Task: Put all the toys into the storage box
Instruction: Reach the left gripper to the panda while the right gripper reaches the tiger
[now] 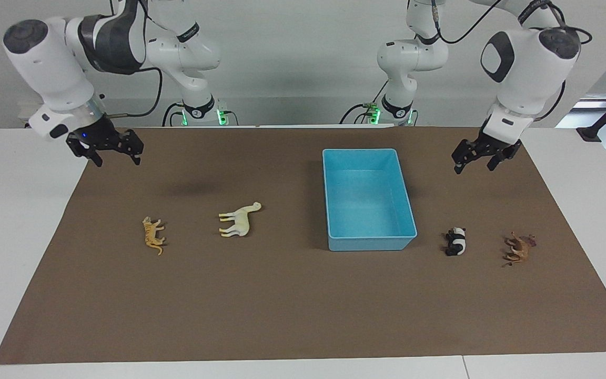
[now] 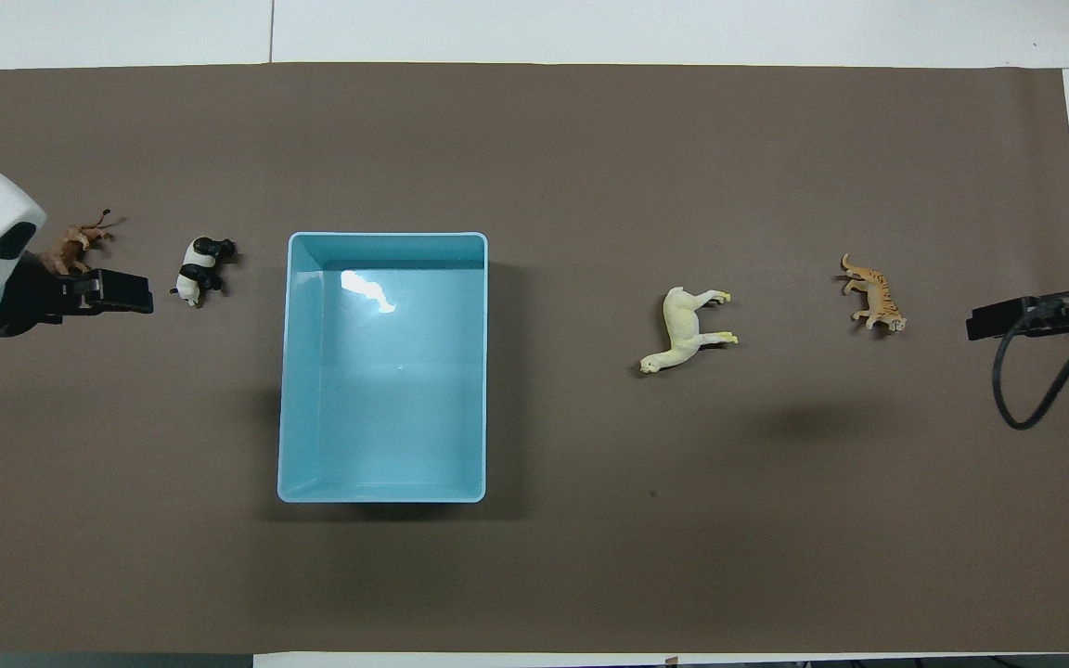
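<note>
Bare brown mat surrounds each figurine. The storage box stands between horse and panda; lion lies near the panda, tiger apart.

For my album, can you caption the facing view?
Two open grippers hover over four toy animals flanking an empty blue box.
</note>
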Robot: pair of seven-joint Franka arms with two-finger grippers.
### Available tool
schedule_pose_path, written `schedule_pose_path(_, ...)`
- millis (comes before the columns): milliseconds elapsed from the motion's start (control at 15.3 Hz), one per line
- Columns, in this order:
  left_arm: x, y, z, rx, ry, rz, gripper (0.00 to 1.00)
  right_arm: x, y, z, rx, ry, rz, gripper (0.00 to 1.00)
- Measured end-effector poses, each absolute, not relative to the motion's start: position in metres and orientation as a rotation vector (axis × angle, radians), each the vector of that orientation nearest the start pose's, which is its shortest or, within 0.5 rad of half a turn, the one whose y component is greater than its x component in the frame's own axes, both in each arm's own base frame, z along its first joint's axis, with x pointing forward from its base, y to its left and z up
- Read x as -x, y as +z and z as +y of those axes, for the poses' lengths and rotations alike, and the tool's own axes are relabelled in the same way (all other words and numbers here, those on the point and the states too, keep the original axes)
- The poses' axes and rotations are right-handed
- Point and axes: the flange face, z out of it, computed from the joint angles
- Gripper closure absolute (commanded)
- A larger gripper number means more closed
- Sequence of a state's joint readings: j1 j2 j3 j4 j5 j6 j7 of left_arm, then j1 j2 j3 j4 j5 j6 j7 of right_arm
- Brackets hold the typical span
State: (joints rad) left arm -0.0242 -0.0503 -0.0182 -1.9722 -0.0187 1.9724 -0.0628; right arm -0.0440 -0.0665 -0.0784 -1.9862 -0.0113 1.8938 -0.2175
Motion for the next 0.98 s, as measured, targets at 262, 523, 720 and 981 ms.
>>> schedule_pose_path(262,-0.583,0.419,-0.031,3.154,-0.100,-0.023,0.00,-0.560,0.405,-0.069,3.136,0.002,-0.362,0.00)
schedule_pose_path(523,-0.606,0.366,-0.021,3.100,-0.121,0.022,0.00,-0.582,0.351,-0.051,3.138,-0.038,-0.456,0.00)
schedule_pose_path(720,-0.618,0.347,-0.021,3.098,-0.109,0.028,0.00,-0.593,0.310,-0.050,3.127,-0.077,-0.599,0.00)
schedule_pose_path(981,-0.624,0.335,-0.022,3.098,-0.126,0.031,0.00,-0.597,0.281,-0.051,3.124,-0.069,-0.636,0.00)
